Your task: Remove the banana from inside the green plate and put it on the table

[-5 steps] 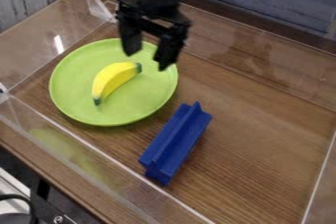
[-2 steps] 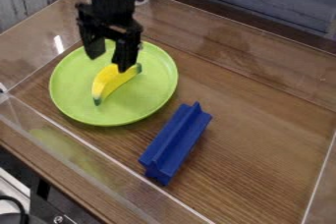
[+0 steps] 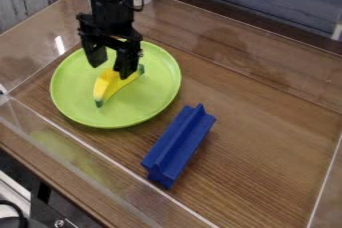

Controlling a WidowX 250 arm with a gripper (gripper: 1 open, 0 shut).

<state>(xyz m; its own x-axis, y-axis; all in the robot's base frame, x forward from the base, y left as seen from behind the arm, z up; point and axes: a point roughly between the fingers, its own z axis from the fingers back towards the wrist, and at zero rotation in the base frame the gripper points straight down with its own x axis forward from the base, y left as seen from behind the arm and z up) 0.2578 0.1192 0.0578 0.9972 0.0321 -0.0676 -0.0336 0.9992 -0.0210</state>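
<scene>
Lying inside the green plate (image 3: 150,97): the banana (image 3: 116,85), slightly tilted across its middle. Hovering over the plate, around the banana's upper end: the end effector (image 3: 114,62), fingers apart. Just beside the plate, on the counter (image 3: 267,102): the blue block (image 3: 179,145).

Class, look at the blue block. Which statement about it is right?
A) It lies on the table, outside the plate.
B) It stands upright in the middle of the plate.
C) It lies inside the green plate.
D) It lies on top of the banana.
A: the blue block lies on the bare wood of the table, outside the green plate, while the banana is inside the plate.
</scene>
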